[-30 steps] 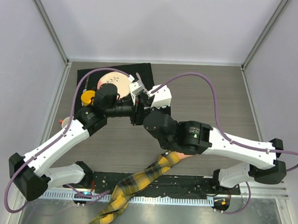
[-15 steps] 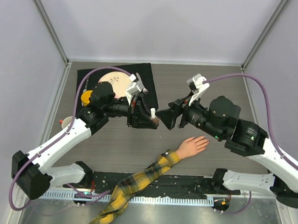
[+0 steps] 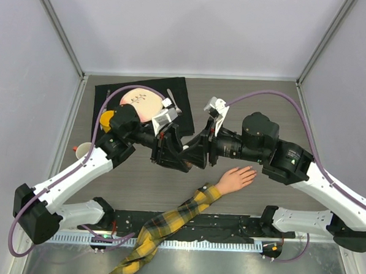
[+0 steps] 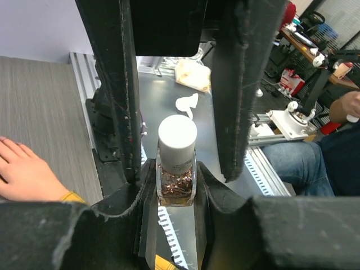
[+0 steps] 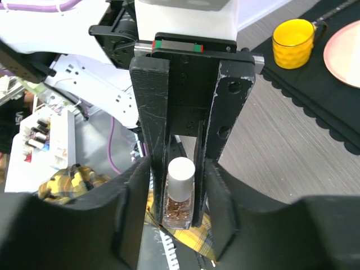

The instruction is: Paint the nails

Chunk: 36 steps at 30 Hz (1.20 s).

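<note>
Moved since half a second ago: the right gripper (image 3: 194,155), then just to the right of the left gripper (image 3: 179,156), is now drawn in to meet it over the middle of the table. The left arm is little changed.

1. Nail polish bottle (image 4: 176,181). Small, clear glass, coppery glitter fill, white cap (image 4: 177,134) uppermost. The left gripper is clenched on the glass body below the cap.

2. Right gripper. Fingers released, one on each side of the cap, with a gap showing on both sides. Not touching it.

3. Mannequin hand (image 3: 233,179). Pale peach, fingers spread, on a yellow-and-dark plaid sleeve (image 3: 179,218) that runs off the near edge. It lies towards the near edge, right of centre, just beside the meeting grippers. Nails (image 3: 251,172) are at the fingertips, pointing towards the right edge. They are too small to tell whether any is painted.

4. Black mat (image 3: 108,93). Far left corner, carrying a pink plate (image 3: 136,99) and a yellow cup (image 3: 108,118). Not in use.

Step in hand, as judged: taking off the cap, with painting not yet begun.

Handling notes:
- Centre the right fingers on the cap alone, above the left fingers, so that the two grippers do not pinch each other.
- Close squarely and turn about the cap's own axis while the left grip holds firm, or the bottle may spin with it.
- Draw the brush straight out of the neck.
- Keep drips off the sleeve.
</note>
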Each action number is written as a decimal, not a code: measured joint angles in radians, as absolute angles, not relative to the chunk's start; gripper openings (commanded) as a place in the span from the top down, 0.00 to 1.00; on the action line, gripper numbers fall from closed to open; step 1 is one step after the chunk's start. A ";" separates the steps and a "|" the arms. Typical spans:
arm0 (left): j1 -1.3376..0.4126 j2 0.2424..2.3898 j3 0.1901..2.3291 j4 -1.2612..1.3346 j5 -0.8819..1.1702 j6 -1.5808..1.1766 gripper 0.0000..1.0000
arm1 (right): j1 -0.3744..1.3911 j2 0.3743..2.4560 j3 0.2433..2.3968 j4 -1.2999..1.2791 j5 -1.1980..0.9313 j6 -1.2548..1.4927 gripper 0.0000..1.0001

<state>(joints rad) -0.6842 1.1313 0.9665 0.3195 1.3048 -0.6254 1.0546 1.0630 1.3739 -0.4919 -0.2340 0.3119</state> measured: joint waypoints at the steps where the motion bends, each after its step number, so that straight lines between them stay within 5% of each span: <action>1: -0.687 1.130 0.966 0.322 1.308 -0.625 1.00 | 1.050 1.062 1.373 -0.489 -0.245 0.312 0.59; 7: -0.692 1.123 0.966 0.333 1.319 -0.626 1.00 | 1.034 1.048 1.359 -0.473 -0.310 0.310 0.74; 11: -0.694 1.123 0.966 0.332 1.325 -0.624 1.00 | 1.023 1.036 1.340 -0.463 -0.336 0.308 0.99; 19: -0.691 1.096 1.014 0.075 1.158 -0.434 1.00 | 1.013 1.031 1.322 -0.459 -0.260 0.292 0.99; 28: -0.674 1.113 1.112 -0.284 0.620 -0.250 1.00 | 1.325 1.346 1.499 -0.568 0.906 0.353 0.99; 29: -0.668 1.113 1.106 -0.294 0.601 -0.234 1.00 | 1.328 1.373 1.505 -0.566 0.953 0.365 0.99; 36: -0.663 1.098 1.086 -0.255 0.654 -0.209 1.00 | 1.303 1.326 1.480 -0.545 0.865 0.350 0.52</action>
